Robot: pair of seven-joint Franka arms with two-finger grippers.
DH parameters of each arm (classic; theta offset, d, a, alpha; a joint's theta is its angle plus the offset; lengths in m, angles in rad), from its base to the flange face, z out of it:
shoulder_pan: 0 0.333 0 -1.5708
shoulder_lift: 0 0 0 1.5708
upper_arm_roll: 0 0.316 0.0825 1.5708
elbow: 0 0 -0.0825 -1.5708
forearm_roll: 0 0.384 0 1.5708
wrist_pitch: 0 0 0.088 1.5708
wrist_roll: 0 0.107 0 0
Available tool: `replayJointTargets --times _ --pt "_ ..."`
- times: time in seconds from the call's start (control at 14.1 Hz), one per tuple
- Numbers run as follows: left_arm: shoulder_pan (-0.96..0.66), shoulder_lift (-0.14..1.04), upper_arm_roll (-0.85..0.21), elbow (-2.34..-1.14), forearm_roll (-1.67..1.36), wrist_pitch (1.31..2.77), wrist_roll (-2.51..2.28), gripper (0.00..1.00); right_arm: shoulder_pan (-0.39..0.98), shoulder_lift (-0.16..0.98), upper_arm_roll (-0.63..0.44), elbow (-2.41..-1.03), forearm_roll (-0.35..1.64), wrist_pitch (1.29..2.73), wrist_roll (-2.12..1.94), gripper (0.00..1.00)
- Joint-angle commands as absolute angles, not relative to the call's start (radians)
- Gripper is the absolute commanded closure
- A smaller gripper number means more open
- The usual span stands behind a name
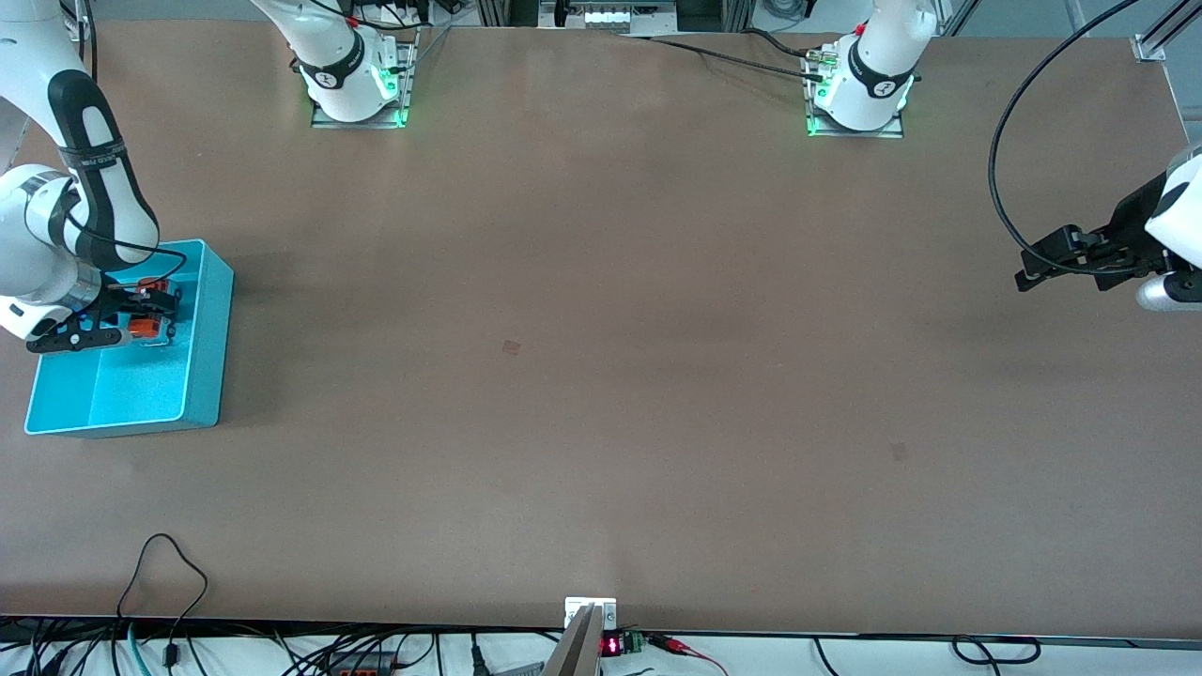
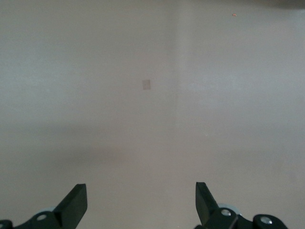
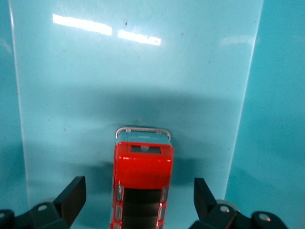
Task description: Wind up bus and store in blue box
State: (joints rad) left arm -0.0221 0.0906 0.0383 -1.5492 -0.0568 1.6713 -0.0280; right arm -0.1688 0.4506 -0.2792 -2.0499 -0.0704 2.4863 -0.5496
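The orange-red bus (image 1: 147, 327) lies inside the blue box (image 1: 202, 376) at the right arm's end of the table. In the right wrist view the bus (image 3: 143, 181) rests on the box floor (image 3: 143, 71), between my right gripper's spread fingers and apart from both. My right gripper (image 1: 141, 314) is open, low in the box over the bus. My left gripper (image 1: 1028, 272) is open and empty, held above the bare table at the left arm's end; its wrist view shows only the tabletop between its fingertips (image 2: 76, 202).
The brown table (image 1: 601, 329) stretches between the two arms. A small dark mark (image 1: 511, 347) lies near the middle. Cables hang along the table's edge nearest the front camera. The box's tall walls (image 3: 271, 95) stand close round my right gripper.
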Motion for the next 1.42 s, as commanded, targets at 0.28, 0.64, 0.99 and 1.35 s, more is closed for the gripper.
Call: replayJointTargets --times 0.28,0.64,0.99,1.35 --pt "-0.005 0.072 0.040 -1.569 -0.038 1.687 -0.008 0.00 -0.108 0.348 -0.218 -1.731 -0.064 2.019 -0.561 0.00" --pt "-0.005 0.074 0.040 -1.568 -0.041 1.687 -0.008 0.00 -0.051 0.232 -0.170 -1.656 -0.074 1.890 -0.565 0.00" --pt "-0.005 0.075 0.040 -1.568 -0.048 1.690 -0.006 0.00 0.008 0.181 -0.077 -1.493 -0.098 1.537 -0.332 0.00" --pt "-0.005 0.077 0.038 -1.568 -0.048 1.698 -0.006 0.00 0.046 0.098 -0.075 -1.554 -0.087 1.474 -0.247 0.00"
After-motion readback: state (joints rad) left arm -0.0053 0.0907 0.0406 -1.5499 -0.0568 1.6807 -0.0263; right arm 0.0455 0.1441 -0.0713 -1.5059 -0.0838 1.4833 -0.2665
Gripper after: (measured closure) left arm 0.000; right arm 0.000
